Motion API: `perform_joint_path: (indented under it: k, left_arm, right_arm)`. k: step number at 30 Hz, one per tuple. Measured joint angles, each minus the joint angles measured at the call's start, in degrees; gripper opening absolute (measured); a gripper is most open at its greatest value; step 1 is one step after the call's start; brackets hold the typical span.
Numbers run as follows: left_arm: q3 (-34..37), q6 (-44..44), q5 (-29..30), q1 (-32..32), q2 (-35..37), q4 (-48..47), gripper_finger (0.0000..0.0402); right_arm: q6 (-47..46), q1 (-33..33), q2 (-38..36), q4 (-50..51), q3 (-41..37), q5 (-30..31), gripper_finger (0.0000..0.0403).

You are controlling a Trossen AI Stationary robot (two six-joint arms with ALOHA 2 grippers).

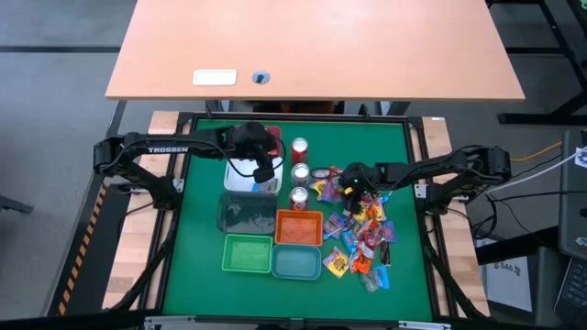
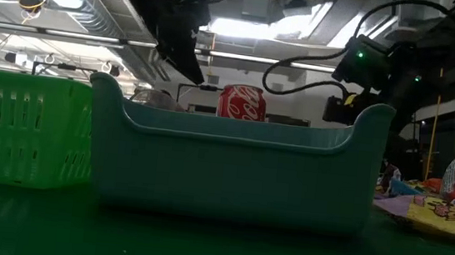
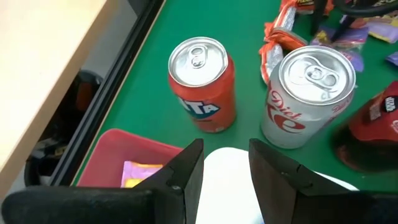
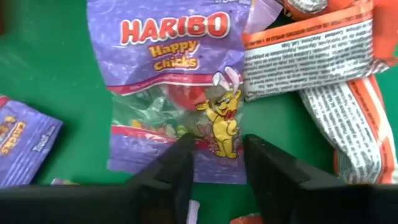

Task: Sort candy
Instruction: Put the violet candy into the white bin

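Purple Haribo packet (image 4: 171,93) lay flat on the worktop's candy pile (image 1: 362,234). We noted the right claw (image 4: 214,152) parted, straddling its lower edge, ungripped; descend squarely before closing. Left claw (image 3: 225,163) hung parted over the white bin (image 1: 240,180).

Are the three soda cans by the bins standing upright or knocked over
Upright. The high view shows all three cans as round tops in a row, and the left wrist view looks down on two pull-tab lids, with neither can on its side.

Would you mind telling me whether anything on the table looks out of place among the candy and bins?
Three drink cans stand in a row between the bins and the candy pile; they are not sweets. Nothing looks spilled or damaged.
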State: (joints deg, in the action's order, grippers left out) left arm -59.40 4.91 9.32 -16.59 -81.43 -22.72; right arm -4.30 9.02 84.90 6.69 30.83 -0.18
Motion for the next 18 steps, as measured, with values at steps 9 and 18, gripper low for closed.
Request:
perform_joint_path:
  k: [9, 18]
  left_arm:
    - [0.0, 0.17, 0.02, 1.83, 0.0, 1.36, 0.0117]
    - [0.0, 0.26, 0.0, 4.35, 0.0, 5.9, 0.0117]
  right_arm:
    - [0.19, 0.04, -2.43, 0.68, -0.15, -0.59, 0.001]
    - [0.98, 0.0, -7.34, 12.08, 5.32, -3.04, 0.0015]
